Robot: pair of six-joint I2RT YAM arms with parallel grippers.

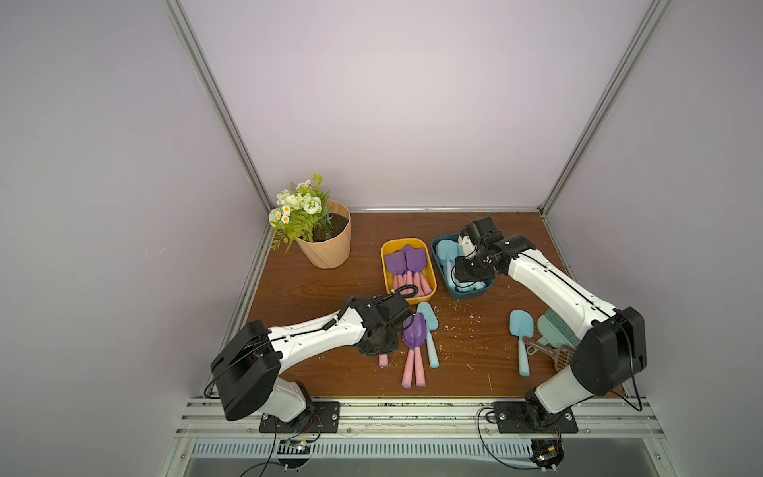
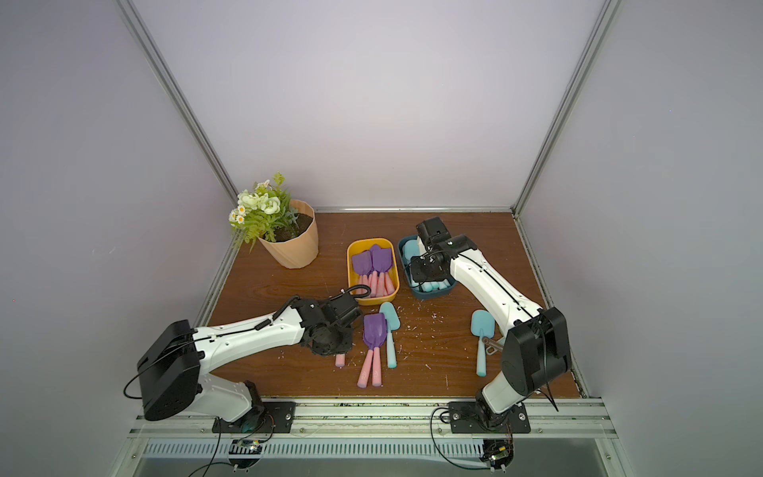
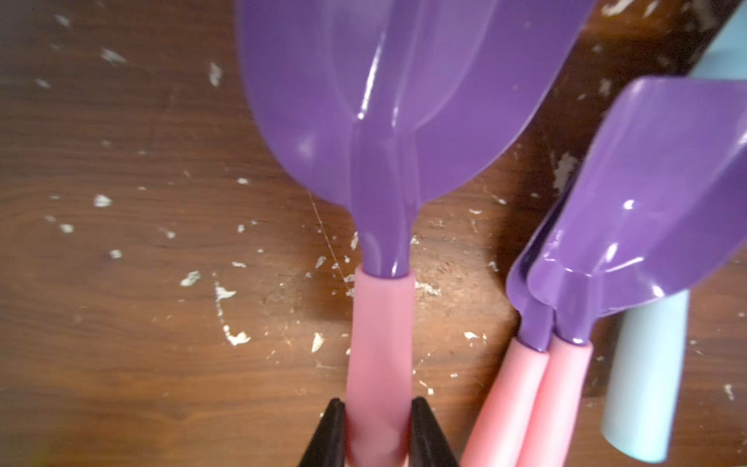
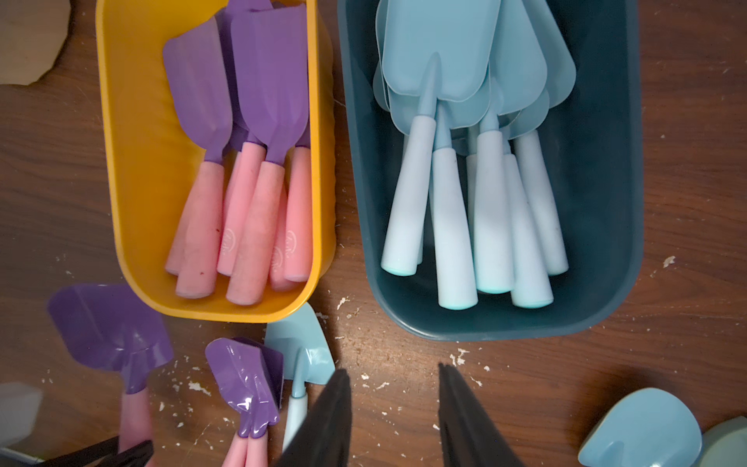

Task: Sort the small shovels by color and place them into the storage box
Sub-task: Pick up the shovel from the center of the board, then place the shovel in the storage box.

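Two boxes stood side by side on the wooden table (image 1: 297,289). The yellow box (image 4: 133,161) held purple shovels (image 4: 258,81) with pink handles, and the dark teal box (image 4: 606,161) held aqua shovels (image 4: 440,48). The left gripper (image 3: 380,404) was clamped tight on the pink handle of a purple round-bladed shovel (image 3: 380,121). Whether that shovel was lifted, I could not tell. Just beside it lay a stacked purple pair (image 1: 413,334) and a loose aqua shovel (image 1: 427,318). The right gripper (image 4: 393,370) hung by the teal box's near end, jaws apart and empty. A second aqua shovel (image 1: 519,326) lay near the green brush (image 1: 557,330) and the brown slotted scoop (image 1: 549,353).
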